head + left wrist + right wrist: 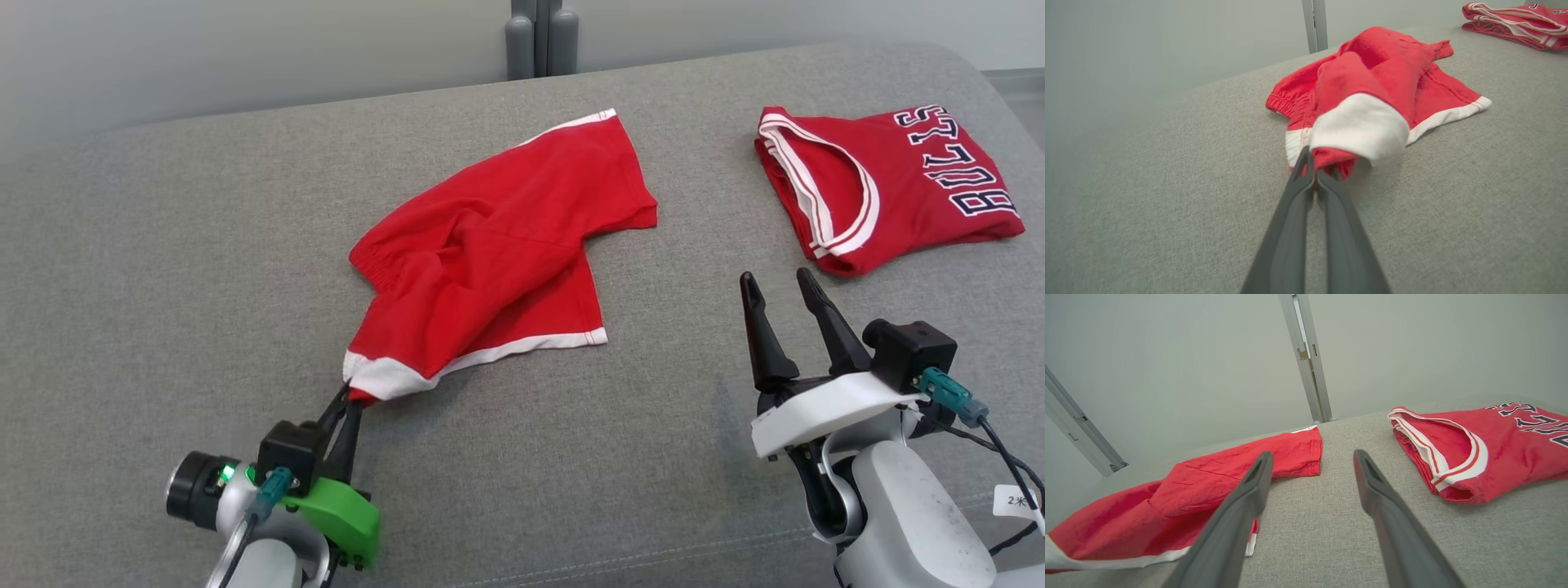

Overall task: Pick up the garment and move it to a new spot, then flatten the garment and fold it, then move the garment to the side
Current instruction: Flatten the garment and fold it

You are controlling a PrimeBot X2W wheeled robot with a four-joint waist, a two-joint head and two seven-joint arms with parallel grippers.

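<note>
two pincers. left gripper: clenched on the white-hemmed corner of the red shorts, which lie crumpled mid grey cushion. right gripper: released, near the folded jersey. step, judged: pick-up. next calls for: open left gripper, let go of the shorts where they lie.

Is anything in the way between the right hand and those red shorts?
Nothing visible. Only bare grey cushion lies between the open right hand and the red shorts. The folded jersey sits on the hand's other side, apart from both. The left hand is shut on the shorts' white-trimmed corner.
</note>
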